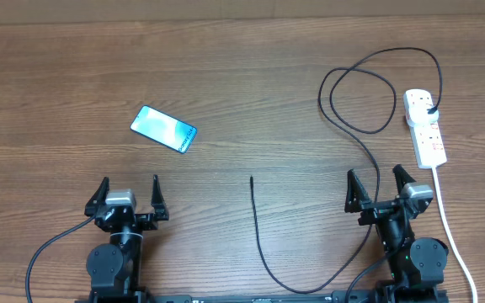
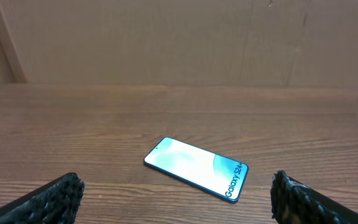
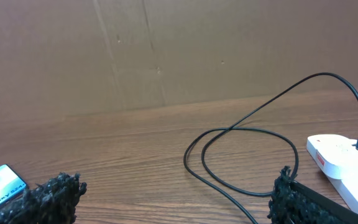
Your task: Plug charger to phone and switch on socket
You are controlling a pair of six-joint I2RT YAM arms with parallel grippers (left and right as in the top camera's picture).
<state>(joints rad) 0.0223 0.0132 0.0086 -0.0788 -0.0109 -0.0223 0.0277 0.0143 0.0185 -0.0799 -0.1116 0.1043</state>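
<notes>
Socket [image 1: 425, 126]: laid on the desk [image 1: 242, 67], with the plug of the charger [image 1: 253, 189] seated in its far outlet. Charger tip: left free, between socket and phone [image 1: 164, 129]. Phone: laid flat, screen lit, well apart from the socket. Left pincer [image 1: 130, 182], right pincer [image 1: 375, 173]: both spread apart, empty.
</notes>
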